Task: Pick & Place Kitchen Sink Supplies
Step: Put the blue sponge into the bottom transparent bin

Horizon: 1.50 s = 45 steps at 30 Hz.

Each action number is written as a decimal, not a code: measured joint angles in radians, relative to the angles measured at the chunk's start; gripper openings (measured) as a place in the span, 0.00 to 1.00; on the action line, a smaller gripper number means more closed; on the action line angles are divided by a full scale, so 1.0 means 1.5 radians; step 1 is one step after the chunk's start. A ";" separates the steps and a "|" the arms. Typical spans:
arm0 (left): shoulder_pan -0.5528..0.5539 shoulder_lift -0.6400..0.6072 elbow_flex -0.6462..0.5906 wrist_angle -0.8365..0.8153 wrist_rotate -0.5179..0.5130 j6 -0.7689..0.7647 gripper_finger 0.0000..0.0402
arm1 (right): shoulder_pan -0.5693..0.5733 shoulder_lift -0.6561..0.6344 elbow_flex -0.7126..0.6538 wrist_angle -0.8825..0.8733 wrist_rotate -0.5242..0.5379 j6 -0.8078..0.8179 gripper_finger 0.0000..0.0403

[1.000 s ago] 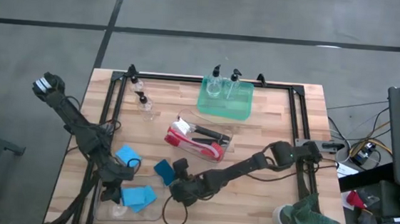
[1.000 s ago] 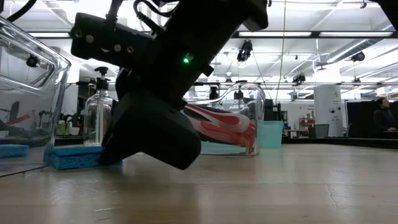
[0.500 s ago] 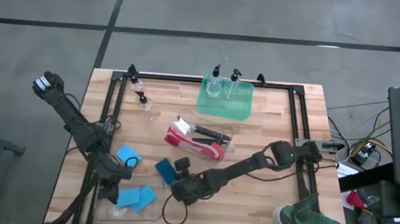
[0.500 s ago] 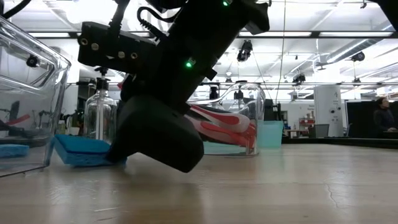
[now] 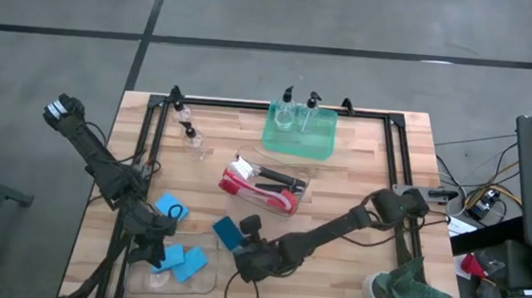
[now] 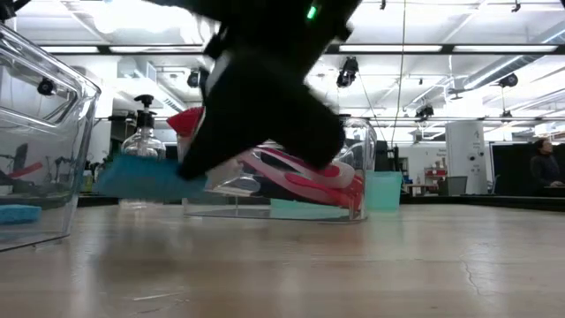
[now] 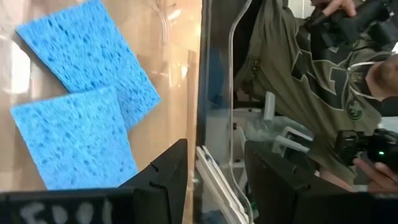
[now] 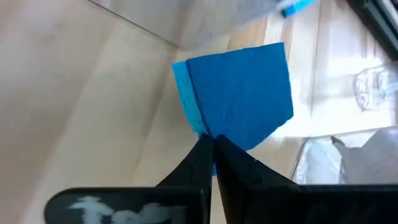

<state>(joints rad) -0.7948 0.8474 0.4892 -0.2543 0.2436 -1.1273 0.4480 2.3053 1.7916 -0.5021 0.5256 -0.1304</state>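
My right gripper (image 5: pixel 238 234) is shut on a blue sponge (image 5: pixel 226 231) near the table's middle, toward its near edge. The low view shows that sponge (image 6: pixel 141 177) clear of the table. My left gripper (image 5: pixel 155 252) is open over the clear bin (image 5: pixel 200 282) at the near left corner. In the left wrist view (image 7: pixel 214 149) the bin's wall stands between its fingers. Two blue sponges (image 7: pixel 81 106) lie flat on the bin's floor. A further blue sponge (image 5: pixel 166 204) lies flat on the table beside the bin. My right gripper pinches the sponge between its two fingers at one edge (image 8: pixel 211 132), only at the fingertips. The fingers slant down at it from the table's right. The sponge is lifted clear of the table and sticks out beyond the fingertips, tilted.
A clear bin with red and black brushes (image 5: pixel 265 181) stands at the table's middle. A green tray (image 5: pixel 300 137) with two pump bottles stands at the far edge. Two more bottles (image 5: pixel 189 133) are far left, and a potted plant (image 5: pixel 405 289) near right. A person (image 7: pixel 311 68) shows beyond the table.
My right gripper has risen and moved a little toward the table's near right, and has closed. The sponge first lay flat on the table, then tipped up at the held side, and now hangs clear of the wood.
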 joint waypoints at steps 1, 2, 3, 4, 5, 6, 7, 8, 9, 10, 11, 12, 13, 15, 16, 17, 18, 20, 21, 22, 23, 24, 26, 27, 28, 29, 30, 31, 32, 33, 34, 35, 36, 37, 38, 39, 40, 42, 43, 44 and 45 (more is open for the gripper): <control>0.000 0.000 0.000 0.000 -0.004 0.002 0.37 | 0.005 -0.006 0.000 -0.003 0.000 0.000 0.02; 0.000 0.001 0.000 0.000 -0.006 0.003 0.37 | 0.009 -0.013 0.000 -0.008 0.001 0.001 0.02; 0.000 0.001 0.000 0.000 -0.005 0.003 0.37 | 0.013 -0.020 0.000 -0.017 0.008 0.003 0.02; 0.000 0.000 0.000 0.000 -0.005 0.002 0.37 | 0.017 -0.027 0.000 -0.024 0.023 0.007 0.02; 0.000 0.000 0.000 0.000 -0.005 0.002 0.37 | 0.021 -0.035 0.000 -0.035 0.041 0.011 0.02; 0.000 0.000 0.000 0.000 -0.005 0.003 0.37 | 0.024 -0.044 0.001 -0.050 0.063 0.016 0.02; 0.000 0.000 0.000 0.000 -0.005 0.003 0.37 | 0.027 -0.050 0.001 -0.063 0.087 0.022 0.02; 0.000 0.000 0.000 0.000 -0.005 0.003 0.37 | 0.030 -0.056 0.001 -0.066 0.111 0.029 0.02; 0.000 0.000 0.000 0.000 -0.005 0.003 0.37 | 0.033 -0.064 0.001 -0.066 0.131 0.033 0.02; 0.000 0.000 -0.001 0.000 -0.005 0.003 0.37 | 0.036 -0.070 0.001 -0.066 0.142 0.032 0.02; 0.000 0.000 -0.001 0.000 -0.005 0.004 0.37 | 0.037 -0.075 0.001 -0.056 0.143 0.024 0.02; 0.000 0.000 -0.001 0.000 -0.005 0.006 0.37 | 0.040 -0.080 0.001 -0.040 0.144 0.016 0.02; 0.000 0.000 -0.001 0.000 -0.005 0.008 0.37 | 0.043 -0.085 0.001 -0.029 0.144 0.006 0.02; 0.000 0.000 -0.001 0.000 -0.005 0.008 0.37 | 0.046 -0.087 0.001 -0.001 0.144 -0.016 0.02; 0.000 0.000 -0.001 0.000 -0.005 0.008 0.37 | 0.048 -0.087 0.001 0.014 0.144 -0.030 0.02; 0.000 0.000 -0.001 0.000 -0.006 0.008 0.37 | 0.051 -0.087 0.001 0.027 0.143 -0.043 0.02; 0.000 0.000 -0.001 0.000 -0.006 0.008 0.37 | 0.052 -0.086 0.001 0.045 0.138 -0.059 0.02; 0.000 0.000 -0.001 0.000 -0.006 0.009 0.37 | 0.053 -0.086 0.001 0.090 0.105 -0.089 0.02; 0.000 0.000 -0.001 0.000 -0.005 0.009 0.37 | 0.053 -0.086 0.001 0.113 0.082 -0.103 0.02; 0.000 0.000 -0.001 0.000 -0.005 0.009 0.37 | 0.053 -0.086 0.001 0.136 0.058 -0.115 0.02; 0.000 0.000 -0.001 -0.001 -0.004 0.009 0.37 | 0.053 -0.086 0.001 0.156 0.040 -0.127 0.02; 0.000 0.000 -0.001 -0.001 -0.003 0.009 0.37 | 0.052 -0.084 0.001 0.176 0.028 -0.136 0.02; 0.000 0.000 -0.001 0.000 0.000 0.007 0.37 | 0.050 -0.083 0.001 0.209 -0.001 -0.155 0.02; 0.000 0.000 -0.001 0.000 0.002 0.004 0.37 | 0.047 -0.081 0.001 0.224 -0.017 -0.161 0.02; 0.000 0.000 -0.001 0.000 0.007 -0.001 0.37 | 0.043 -0.080 0.001 0.235 -0.033 -0.163 0.02; 0.001 0.000 -0.001 0.000 0.012 -0.006 0.37 | 0.039 -0.080 0.001 0.240 -0.046 -0.164 0.02; 0.001 -0.001 -0.001 0.000 0.021 -0.011 0.37 | 0.034 -0.078 0.001 0.242 -0.060 -0.162 0.02; 0.001 -0.001 -0.001 0.000 0.026 -0.014 0.37 | 0.029 -0.078 0.001 0.242 -0.076 -0.157 0.02; 0.001 -0.003 -0.001 0.000 0.032 -0.018 0.37 | 0.024 -0.078 0.001 0.242 -0.089 -0.146 0.02; 0.001 -0.005 -0.001 0.000 0.037 -0.022 0.37 | 0.019 -0.078 0.001 0.242 -0.097 -0.134 0.02; 0.001 -0.008 -0.001 0.000 0.039 -0.029 0.37 | 0.013 -0.078 0.001 0.243 -0.105 -0.123 0.02; 0.001 -0.011 -0.001 0.000 0.040 -0.035 0.37 | 0.008 -0.078 0.001 0.248 -0.116 -0.116 0.02; 0.001 -0.016 -0.001 0.000 0.040 -0.037 0.37 | 0.003 -0.078 0.000 0.255 -0.132 -0.111 0.02; 0.001 -0.020 -0.001 0.000 0.041 -0.038 0.37 | -0.003 -0.075 0.000 0.262 -0.148 -0.108 0.02; 0.001 -0.025 -0.001 0.000 0.040 -0.037 0.37 | -0.007 -0.072 -0.001 0.272 -0.163 -0.108 0.02; 0.001 -0.030 -0.001 -0.001 0.040 -0.035 0.37 | -0.011 -0.067 -0.001 0.282 -0.181 -0.111 0.02; 0.001 -0.036 -0.001 -0.002 0.038 -0.034 0.37 | -0.015 -0.061 -0.001 0.294 -0.196 -0.119 0.02; 0.001 -0.046 -0.001 -0.005 0.032 -0.032 0.37 | -0.018 -0.046 0.001 0.307 -0.194 -0.121 0.04; 0.001 -0.050 -0.001 -0.006 0.025 -0.032 0.37 | -0.018 -0.043 0.003 0.301 -0.186 -0.119 0.05; 0.001 -0.053 -0.001 -0.008 0.023 -0.031 0.37 | -0.018 -0.039 0.003 0.296 -0.175 -0.117 0.07; 0.001 -0.056 -0.001 -0.011 0.019 -0.029 0.37 | -0.018 -0.038 0.003 0.296 -0.171 -0.113 0.10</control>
<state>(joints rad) -0.7937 0.7639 0.4873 -0.2710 0.2720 -1.1708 0.4206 2.2477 1.7958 -0.0584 0.2684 -0.2991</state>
